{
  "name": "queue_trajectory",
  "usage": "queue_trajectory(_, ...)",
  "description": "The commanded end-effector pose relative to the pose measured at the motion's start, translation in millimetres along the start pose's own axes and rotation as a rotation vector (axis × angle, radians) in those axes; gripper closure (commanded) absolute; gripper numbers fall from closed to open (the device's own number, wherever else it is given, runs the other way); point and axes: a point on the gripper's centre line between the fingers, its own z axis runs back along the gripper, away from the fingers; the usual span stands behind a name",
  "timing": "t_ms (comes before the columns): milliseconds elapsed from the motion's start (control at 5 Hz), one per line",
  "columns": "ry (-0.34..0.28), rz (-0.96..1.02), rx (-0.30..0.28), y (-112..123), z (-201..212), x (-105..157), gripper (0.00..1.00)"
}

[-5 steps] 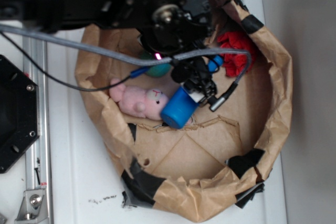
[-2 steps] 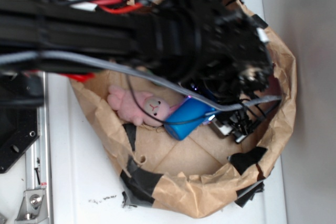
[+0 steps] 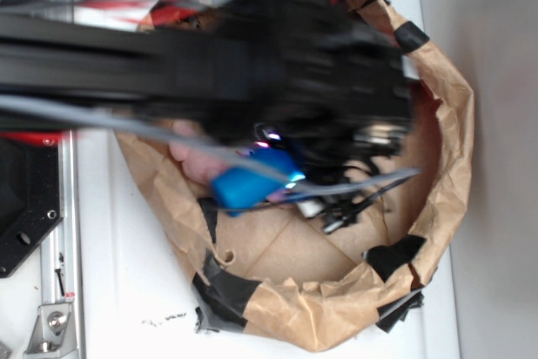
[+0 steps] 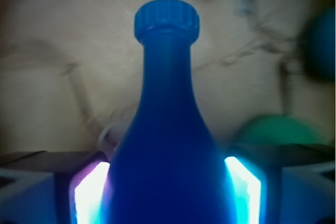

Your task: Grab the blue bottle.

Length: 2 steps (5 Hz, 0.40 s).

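The blue bottle (image 4: 167,145) fills the middle of the wrist view, cap (image 4: 166,20) pointing away from the camera. Its wide body sits squeezed between the two lit pads (image 4: 89,192) of my gripper (image 4: 168,195), which is shut on it. In the exterior view the bottle (image 3: 250,182) shows as a bright blue shape lying sideways over the floor of the brown paper bag (image 3: 450,124). The blurred black arm (image 3: 252,65) leaves the gripper's fingers in sight there.
A pink plush (image 3: 189,160) peeks out left of the bottle, mostly covered. Beyond the bottle lie a teal ball (image 4: 321,51) and a green object (image 4: 273,129). The bag's crumpled walls with black tape (image 3: 227,287) ring everything. A black plate (image 3: 25,199) lies at the left.
The arm has swung left inside the bag with the bottle in the gripper. The bottle now overlaps the pink plush, which showed fully before.
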Motion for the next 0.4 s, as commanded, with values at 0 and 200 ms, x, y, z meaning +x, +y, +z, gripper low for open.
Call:
queue_trajectory(0,-0.307,-0.214,-0.023,22.0,88.3,7.9,1.00)
queue_trajectory(200,-0.251,-0.203,-0.032,18.4,83.9,17.7,1.00)
